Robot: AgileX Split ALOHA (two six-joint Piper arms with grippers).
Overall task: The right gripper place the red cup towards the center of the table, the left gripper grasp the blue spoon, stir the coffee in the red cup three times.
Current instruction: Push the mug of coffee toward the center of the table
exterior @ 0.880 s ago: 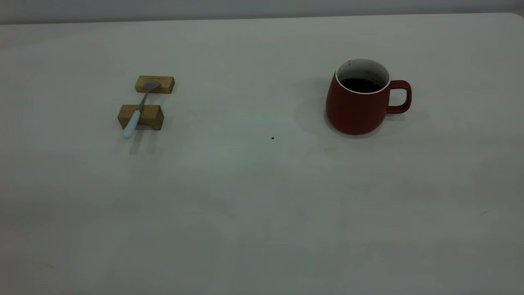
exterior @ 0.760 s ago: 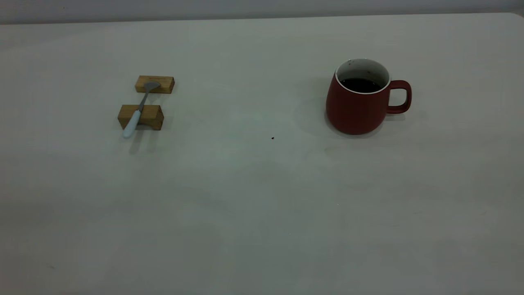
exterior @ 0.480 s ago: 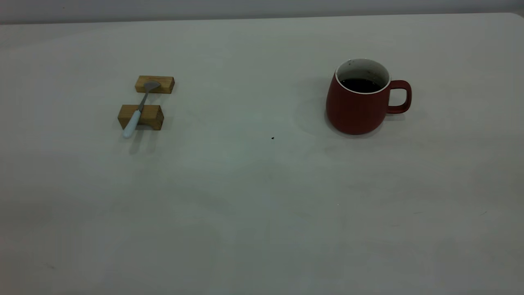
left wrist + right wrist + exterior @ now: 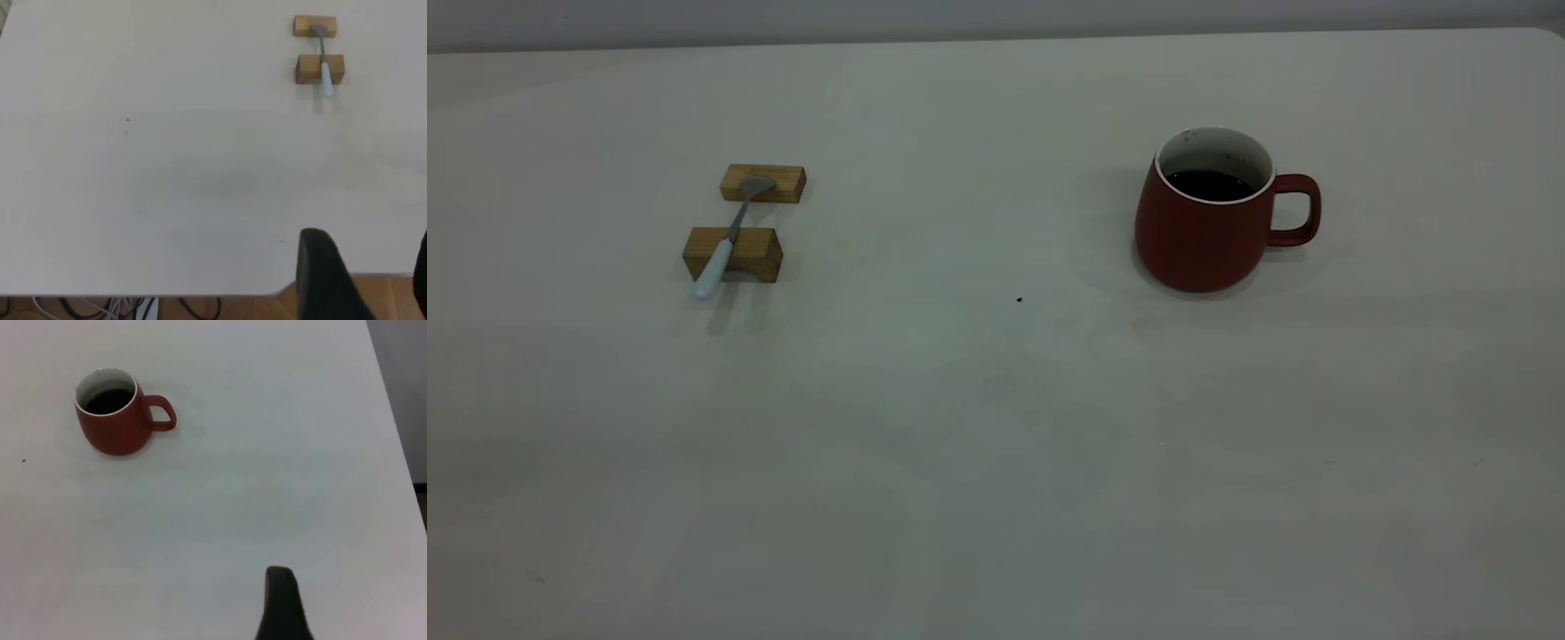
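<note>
Exterior view: red cup (image 4: 1202, 233) with coffee (image 4: 1209, 184) stands right; blue spoon (image 4: 725, 240) bridges two wooden blocks (image 4: 733, 253). Left pincer (image 4: 363, 280) seemingly apart; right pincer (image 4: 283, 607) open.

Little of the robot shows. The left gripper (image 4: 363, 280) appears as a matte black finger (image 4: 320, 273) with a rounded tip, plus a dark sliver beside it. The right gripper (image 4: 281, 607) shows one similar black finger, narrow and blunt-ended.

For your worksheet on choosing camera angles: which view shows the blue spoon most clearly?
The exterior view. There the blue spoon lies across two wooden blocks, its pale handle and grey bowl both distinct. The left wrist view shows the same spoon near the top edge. The right wrist view does not show it.
</note>
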